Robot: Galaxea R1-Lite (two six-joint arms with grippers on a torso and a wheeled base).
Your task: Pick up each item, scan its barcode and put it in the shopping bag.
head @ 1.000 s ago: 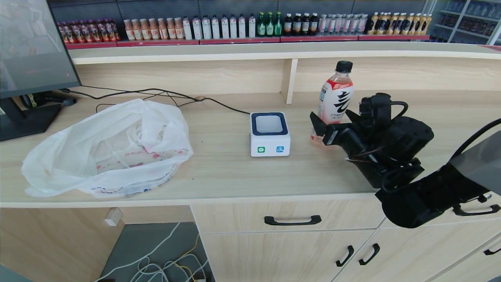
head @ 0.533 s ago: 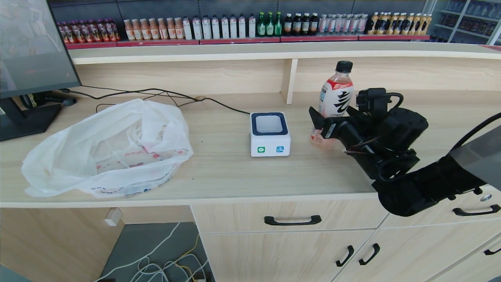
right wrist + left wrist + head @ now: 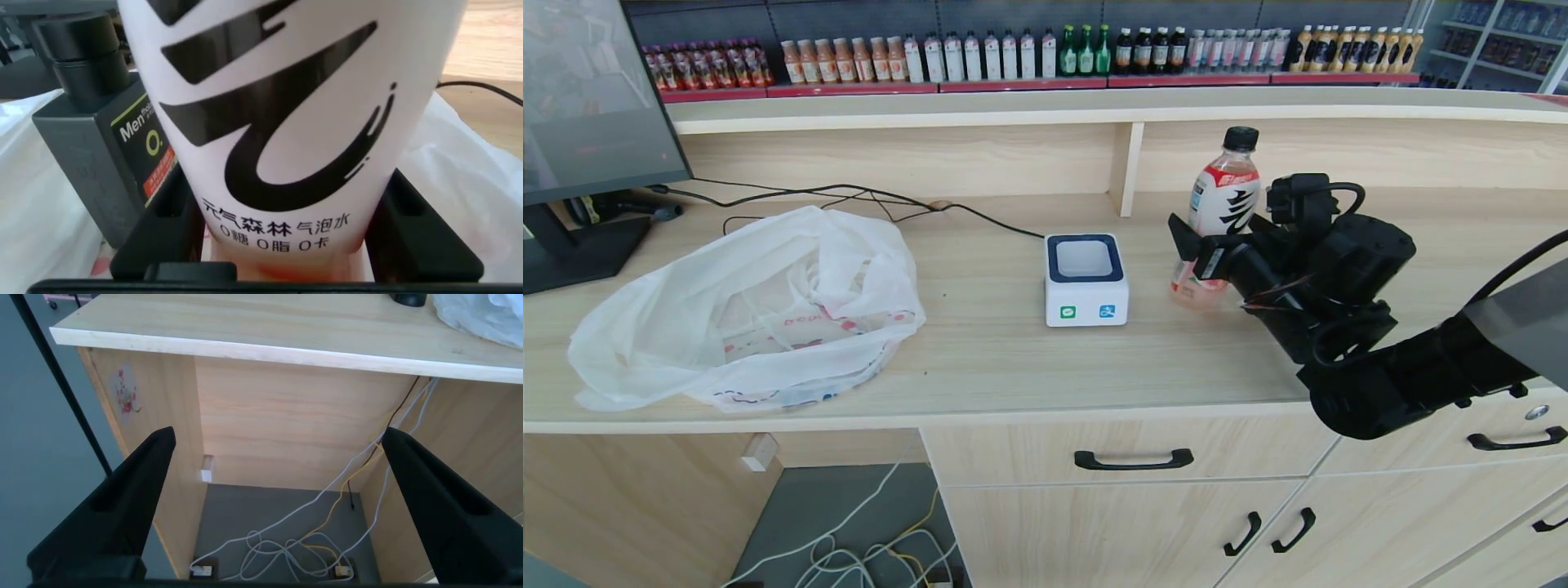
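Closed in with the right gripper point(image 3: 1218, 235) on the bottle point(image 3: 1223, 204) over the last second: crept from nearer the front edge of the counter point(image 3: 1013, 359) toward 12 o'clock and rose a little, so now set around the lower half of that upright bottle, at about 2 o'clock from the scanner point(image 3: 1086, 278). Cannot tell whether clenched on the plastic or merely placed around it; from the right wrist view, just very close ahead, white label above pink liquid. Judged as the end of the approach and the start of the pick: bottle not yet lifted, scanned or bagged. Probably calls next for a firm squeeze, a lift straight up, then a carry toward 8 o'clock to bring the barcode over the scanner's window. Worth minding the tall, narrow shape and the low hold, with some risk of the top tipping during the swing. Against the earlier frames: same place and same upright stance for the bottle, base on the counter; same slump for the white shopping bag point(image 3: 752, 310), mouth open, at 9 o'clock from the scanner and well apart from it; same spot for the scanner itself; only the right arm shifted, wrist farther in and higher. Hanging released and spread wide, the left gripper point(image 3: 278, 437), down beside the counter's end panel, below the top, well away from the work.
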